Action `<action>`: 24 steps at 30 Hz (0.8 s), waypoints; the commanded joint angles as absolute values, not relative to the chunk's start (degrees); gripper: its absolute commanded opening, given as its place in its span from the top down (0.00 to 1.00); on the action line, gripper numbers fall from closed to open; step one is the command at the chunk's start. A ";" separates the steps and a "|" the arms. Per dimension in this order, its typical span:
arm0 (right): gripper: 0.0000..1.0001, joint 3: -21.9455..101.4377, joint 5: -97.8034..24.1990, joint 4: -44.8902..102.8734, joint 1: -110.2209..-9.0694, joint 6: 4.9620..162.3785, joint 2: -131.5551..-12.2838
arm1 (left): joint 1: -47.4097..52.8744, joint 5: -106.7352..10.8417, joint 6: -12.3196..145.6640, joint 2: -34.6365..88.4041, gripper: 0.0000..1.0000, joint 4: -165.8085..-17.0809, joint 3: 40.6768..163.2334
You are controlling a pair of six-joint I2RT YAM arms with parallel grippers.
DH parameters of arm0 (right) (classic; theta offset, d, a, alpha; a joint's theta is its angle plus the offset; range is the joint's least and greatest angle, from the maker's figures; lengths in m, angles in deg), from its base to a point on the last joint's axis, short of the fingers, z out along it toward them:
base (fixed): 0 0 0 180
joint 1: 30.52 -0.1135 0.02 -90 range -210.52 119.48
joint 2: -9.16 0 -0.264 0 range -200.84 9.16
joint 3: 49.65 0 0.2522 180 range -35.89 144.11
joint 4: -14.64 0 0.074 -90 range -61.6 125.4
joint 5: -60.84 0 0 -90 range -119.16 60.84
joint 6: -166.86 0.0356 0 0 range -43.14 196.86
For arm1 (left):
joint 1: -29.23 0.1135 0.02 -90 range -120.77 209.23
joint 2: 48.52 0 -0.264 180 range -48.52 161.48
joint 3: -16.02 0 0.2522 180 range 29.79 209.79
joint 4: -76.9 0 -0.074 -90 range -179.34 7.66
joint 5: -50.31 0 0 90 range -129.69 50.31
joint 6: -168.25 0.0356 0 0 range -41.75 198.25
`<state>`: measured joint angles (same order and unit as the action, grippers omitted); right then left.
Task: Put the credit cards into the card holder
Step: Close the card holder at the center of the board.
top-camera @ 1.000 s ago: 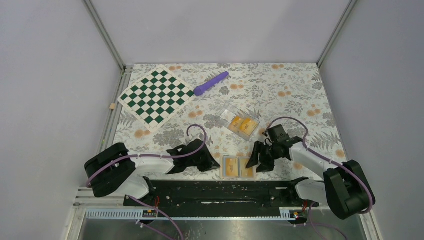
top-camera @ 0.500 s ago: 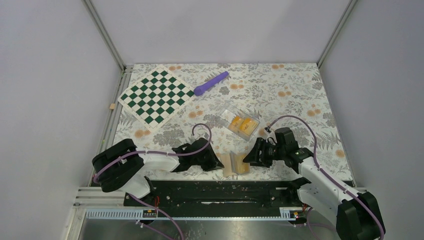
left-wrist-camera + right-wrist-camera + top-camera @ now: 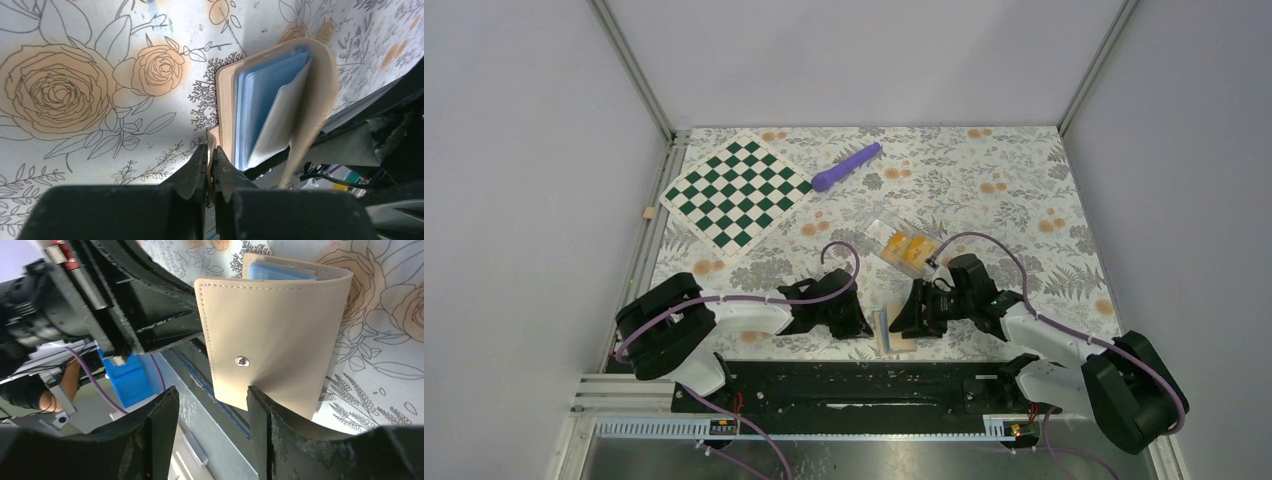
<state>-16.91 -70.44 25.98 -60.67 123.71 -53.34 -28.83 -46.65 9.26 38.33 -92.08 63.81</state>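
The tan card holder stands half folded near the table's front edge. Its light blue pockets show between the two flaps. My left gripper is shut on a thin tan tab at the holder's left edge. My right gripper is open, and its right finger presses on the outside of the raised flap below the snap dot. Two orange credit cards lie in a clear case behind the right gripper. No orange card shows inside the holder.
A green-and-white checkerboard lies at the back left with a purple stick beside it. The clear plastic case sits mid-table. A black rail runs along the near edge just below the holder.
The holder lay open and flat one second ago. My right gripper has swept left and lifted its right flap up towards the left one. The left gripper has kept its hold.
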 commanded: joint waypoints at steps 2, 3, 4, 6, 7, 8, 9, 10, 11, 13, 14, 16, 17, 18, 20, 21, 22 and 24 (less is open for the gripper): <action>0.42 -13.60 -63.97 27.44 -63.97 120.49 -57.94 | -29.22 -45.40 15.95 37.27 1.00 -82.82 69.00; 0.42 -13.28 -63.47 27.76 -64.07 119.93 -58.77 | -29.23 -45.40 16.87 37.28 1.00 -82.11 69.49; 0.43 -12.89 -62.73 28.03 -64.28 119.47 -59.61 | -29.29 -45.45 17.76 37.26 1.00 -81.48 69.96; 0.44 -12.13 -61.20 30.47 -64.91 119.07 -61.19 | -29.36 -45.79 19.53 37.15 0.97 -80.47 71.05; 0.45 -11.76 -60.51 30.81 -65.31 118.97 -61.99 | -29.45 -45.88 20.21 37.10 0.94 -79.96 71.68; 0.46 -11.39 -59.75 31.29 -65.77 118.96 -62.70 | -29.54 -46.03 21.03 36.93 0.92 -79.71 72.28; 0.47 -11.01 -58.86 31.91 -66.27 118.96 -63.46 | -29.68 -46.13 21.66 36.46 0.89 -79.62 72.78; 0.48 -10.63 -58.27 32.33 -66.63 118.87 -64.11 | -29.87 -46.18 22.16 36.02 0.85 -79.42 73.18; 0.49 -10.40 -57.66 32.82 -66.95 118.87 -64.84 | -29.84 -46.19 22.45 35.35 0.81 -79.50 73.28; 0.52 -10.08 -56.45 33.51 -67.47 118.91 -65.97 | -29.83 -46.02 22.37 33.28 0.70 -80.09 72.69; 0.54 -9.95 -56.10 33.66 -67.64 118.94 -66.42 | -29.87 -46.17 22.43 32.23 0.65 -81.09 72.07; 0.55 -9.68 -55.28 34.54 -67.81 118.87 -67.11 | -29.80 -46.69 22.37 30.16 0.57 -83.87 70.41; 0.56 -9.66 -55.10 34.61 -67.87 118.79 -67.43 | -29.78 -46.90 22.17 29.20 0.53 -85.77 69.47; 0.57 -9.55 -54.99 34.75 -67.95 118.71 -67.62 | -29.68 -47.05 21.91 28.31 0.51 -86.69 68.64; 0.59 -9.53 -54.95 34.97 -67.93 118.65 -68.12 | -29.61 -47.02 21.77 26.75 0.49 -88.01 67.05; 0.61 -9.47 -54.94 34.98 -67.95 118.68 -68.30 | -29.53 -47.01 21.49 26.30 0.49 -88.33 66.33; 0.62 -9.36 -55.02 34.96 -67.88 118.67 -68.35 | -29.32 -47.31 20.96 26.00 0.50 -88.92 65.51; 0.64 -9.24 -55.19 34.99 -67.94 118.69 -68.48 | -28.79 -47.80 19.47 25.51 0.55 -90.67 63.02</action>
